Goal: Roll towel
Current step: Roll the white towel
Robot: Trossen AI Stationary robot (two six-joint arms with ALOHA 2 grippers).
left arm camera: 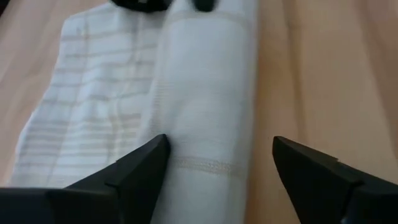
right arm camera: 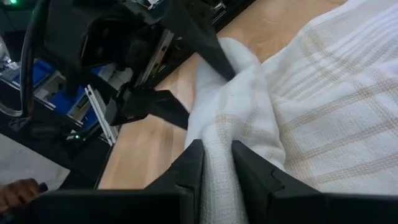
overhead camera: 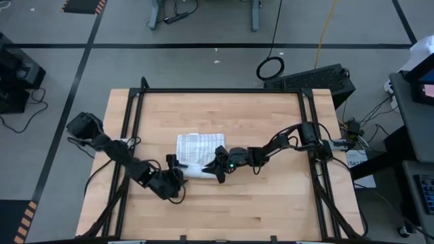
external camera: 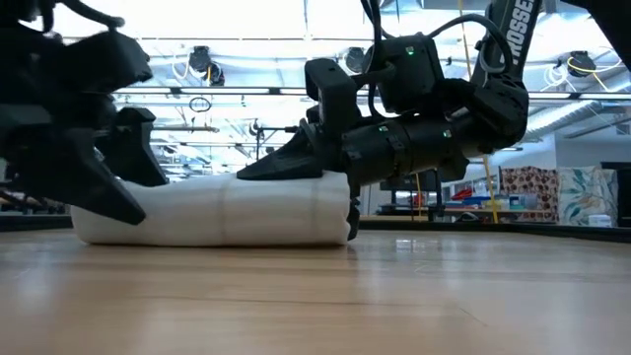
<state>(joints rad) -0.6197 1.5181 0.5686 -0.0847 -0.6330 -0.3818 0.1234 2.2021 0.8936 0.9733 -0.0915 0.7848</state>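
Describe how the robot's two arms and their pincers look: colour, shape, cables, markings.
Both arms are black and jointed. The left pincer has two dark, wedge-shaped fingers. The right pincer looks alike. In the low view, white lettering marks the right arm, a green light glows and black cables loop overhead.

There was one white checked cloth towel [overhead camera: 195,150], partly rolled, on one light wooden desk [overhead camera: 258,203], and two dark two-fingered claws: left [overhead camera: 172,165], right [overhead camera: 215,166].
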